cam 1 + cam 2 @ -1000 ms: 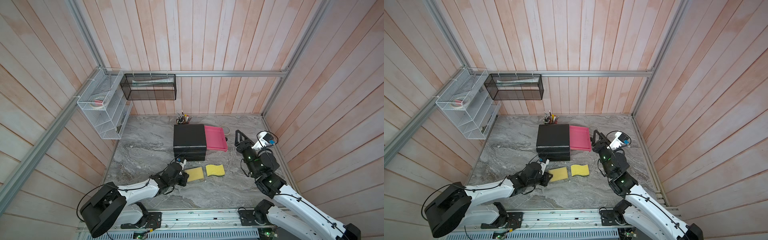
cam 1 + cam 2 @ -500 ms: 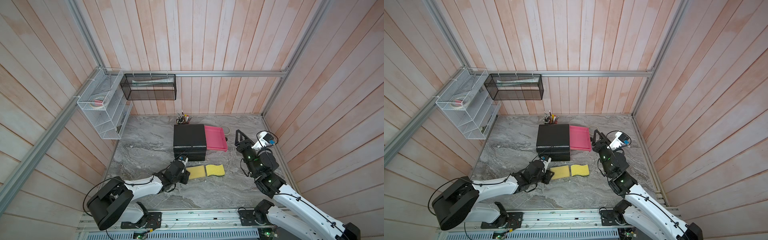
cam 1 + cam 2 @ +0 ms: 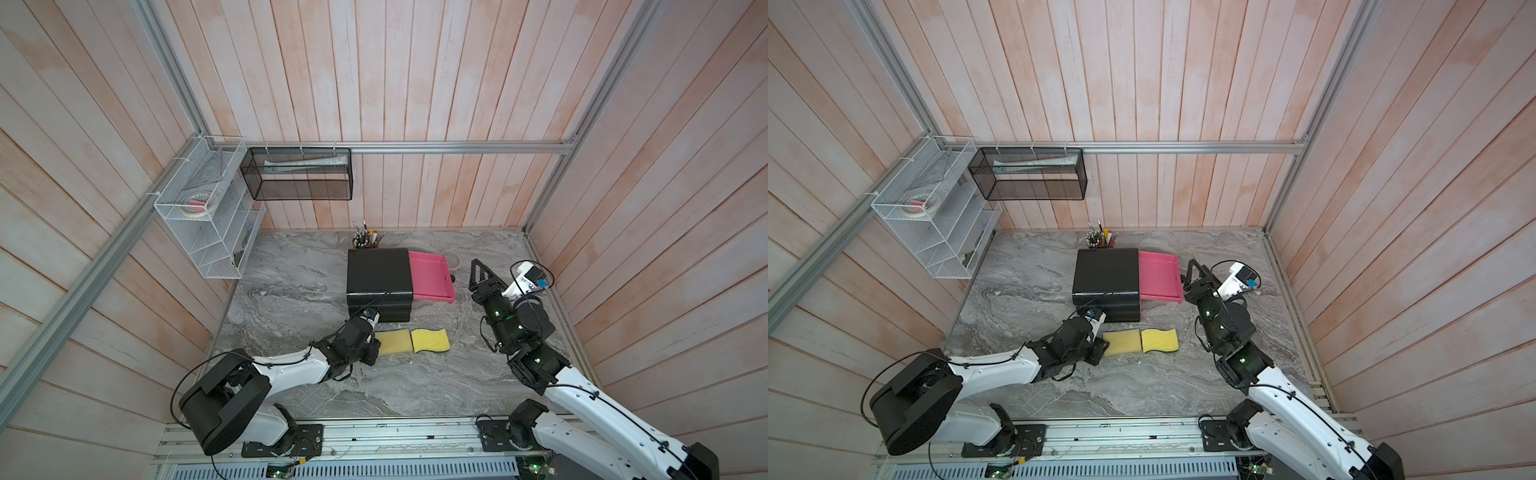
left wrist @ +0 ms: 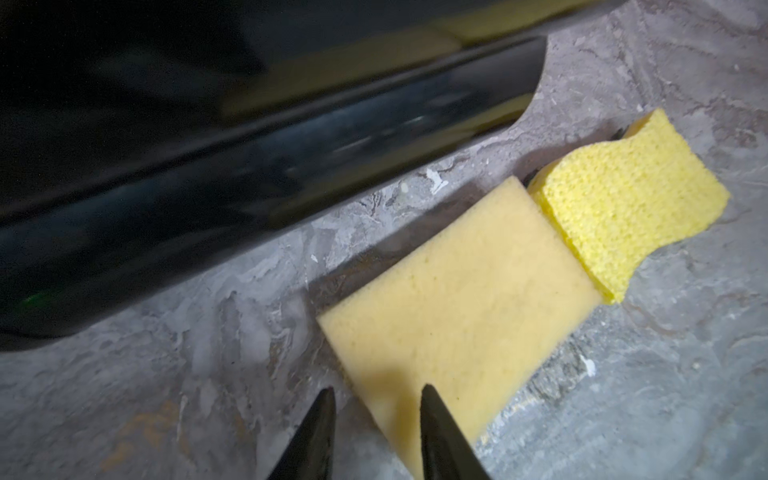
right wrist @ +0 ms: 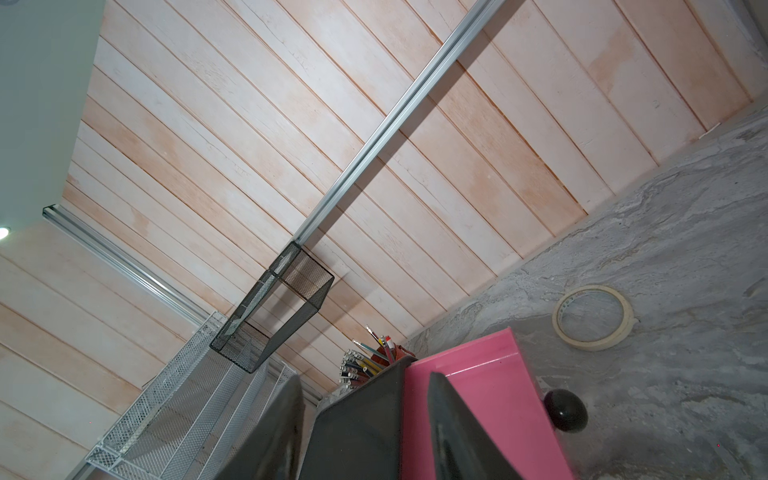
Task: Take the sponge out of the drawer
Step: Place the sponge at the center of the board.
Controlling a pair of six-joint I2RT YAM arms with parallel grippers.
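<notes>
- Left tool (image 4: 376, 399) jaws apart around pale sponge's (image 4: 457, 311) corner, unclamped: sponge flat on desk (image 3: 291, 291) before drawer unit (image 3: 378, 278), outside its pink drawer (image 3: 430, 276), likely delivered.
- Right tool (image 5: 365, 380) apart, empty, beside drawer unit.

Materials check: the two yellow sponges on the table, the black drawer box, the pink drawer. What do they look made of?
Paler sponge: fine, smooth foam, matte.
Wavy bright sponge: coarser, open-pored, cellulose-like foam, likely.
Black drawer box: glossy, probably plastic; it mirrors the sponges' yellow.
Pink drawer: smooth, even colour, slight sheen, probably plastic.
</notes>
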